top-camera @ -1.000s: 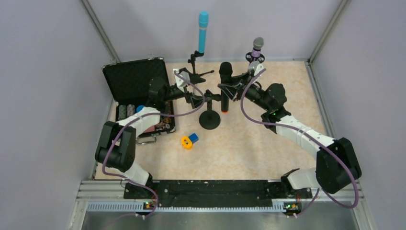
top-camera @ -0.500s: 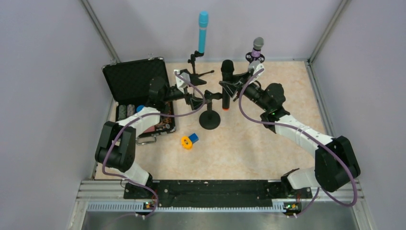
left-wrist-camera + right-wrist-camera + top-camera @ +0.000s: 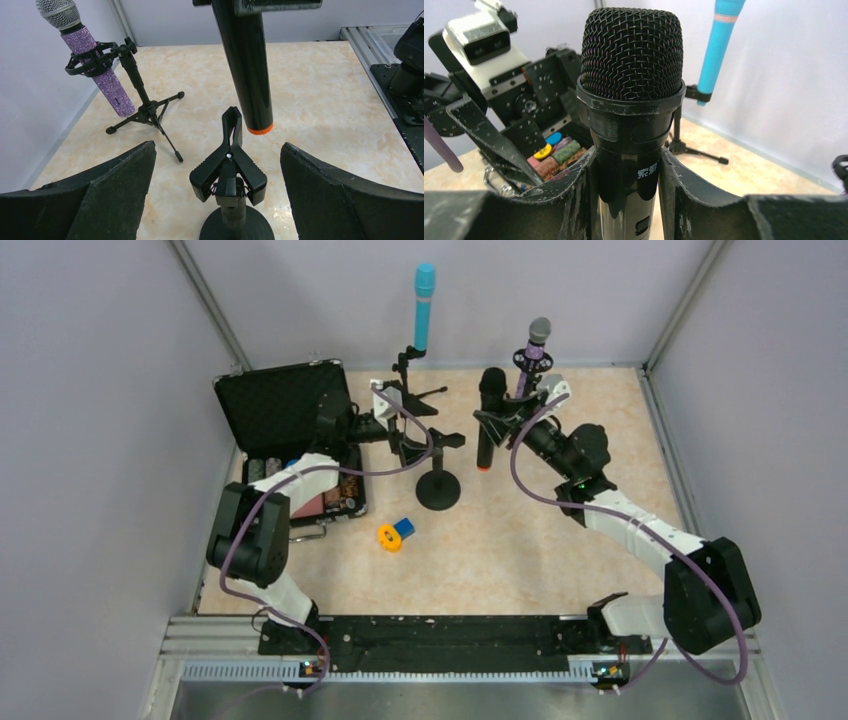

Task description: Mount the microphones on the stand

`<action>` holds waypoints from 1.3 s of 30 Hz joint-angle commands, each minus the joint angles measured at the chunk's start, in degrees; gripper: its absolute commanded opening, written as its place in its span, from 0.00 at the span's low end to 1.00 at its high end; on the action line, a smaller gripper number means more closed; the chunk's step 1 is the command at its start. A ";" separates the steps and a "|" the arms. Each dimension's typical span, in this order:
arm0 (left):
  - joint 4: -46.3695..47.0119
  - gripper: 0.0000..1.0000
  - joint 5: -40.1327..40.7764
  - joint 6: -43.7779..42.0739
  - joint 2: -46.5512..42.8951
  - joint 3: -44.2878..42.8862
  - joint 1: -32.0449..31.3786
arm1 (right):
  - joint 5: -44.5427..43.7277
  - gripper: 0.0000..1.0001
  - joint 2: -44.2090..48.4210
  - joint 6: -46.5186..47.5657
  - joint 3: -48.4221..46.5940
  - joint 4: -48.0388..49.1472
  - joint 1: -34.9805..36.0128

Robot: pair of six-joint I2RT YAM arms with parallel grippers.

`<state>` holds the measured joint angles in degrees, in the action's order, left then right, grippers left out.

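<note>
**A:** Entry one, the right gripper (image 3: 497, 426)?
**B:** We list its fingers (image 3: 694, 205) pressed against the body of the black microphone (image 3: 631, 75), just below the grille. The mic is upright, with the grille above the jaws and the orange end hanging beneath them.

**A:** Entry two, the left gripper (image 3: 412, 447)?
**B:** Its jaws are spread wide and carry nothing. The clip stand (image 3: 229, 170) sits between its fingers (image 3: 115, 195), clear of both.

**A:** Where is the black mic relative to those jaws?
**B:** Its orange end hangs ahead of them, just beside the clip's upper prong. We cannot tell whether the two touch.

**A:** Entries three and four?
**B:** The purple microphone (image 3: 97, 70) sits tilted in the ring mount of a tripod stand (image 3: 145, 107), beyond the left jaws and off to one side. The light-blue microphone (image 3: 424, 310) stands upright on a second tripod stand (image 3: 405, 370), beyond the right jaws.

**A:** Sundries?
**B:** We list an open black case (image 3: 285, 410) beyond the right jaws. A small orange-and-blue object (image 3: 395, 533) lies near the clip stand's base.
</note>
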<state>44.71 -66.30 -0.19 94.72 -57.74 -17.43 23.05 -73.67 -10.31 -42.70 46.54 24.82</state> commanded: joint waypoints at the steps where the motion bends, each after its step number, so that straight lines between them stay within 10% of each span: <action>1: -0.13 0.99 -2.13 -0.49 1.39 -2.73 -0.32 | 3.07 0.00 0.11 -2.62 -1.50 10.05 -1.75; 9: -0.37 0.88 -1.87 -0.37 4.14 -3.52 -0.84 | 4.68 0.00 -2.83 -2.59 -4.05 10.76 -1.73; 13: -3.44 0.01 -0.76 -0.09 4.03 -3.91 -0.82 | 6.58 0.00 -4.98 -2.49 -5.38 12.12 -1.58; 39: 9.49 0.00 4.40 11.59 3.07 0.31 -1.74 | -5.00 0.00 -20.02 -3.30 -1.69 43.61 7.77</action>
<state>46.83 -62.33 6.81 98.80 -58.17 -18.48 20.12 -93.19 -12.62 -44.53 79.09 30.28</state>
